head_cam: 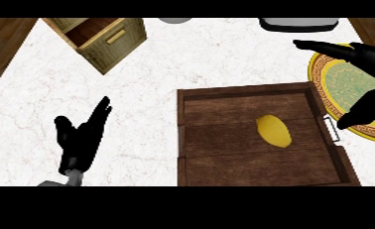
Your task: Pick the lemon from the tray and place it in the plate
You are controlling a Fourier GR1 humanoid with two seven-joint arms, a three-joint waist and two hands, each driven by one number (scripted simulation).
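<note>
One lemon (274, 131) lies in one tray (219, 166) beside one plate (337, 82)

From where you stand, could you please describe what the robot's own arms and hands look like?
Both hands are plain black, with slim, tapering fingers and a thumb. The left hand joins a grey forearm, of which only a short stub shows. The right hand shows only its black fingers and thumb; its forearm is out of view. No cables, markings or sleeves are visible.
</note>
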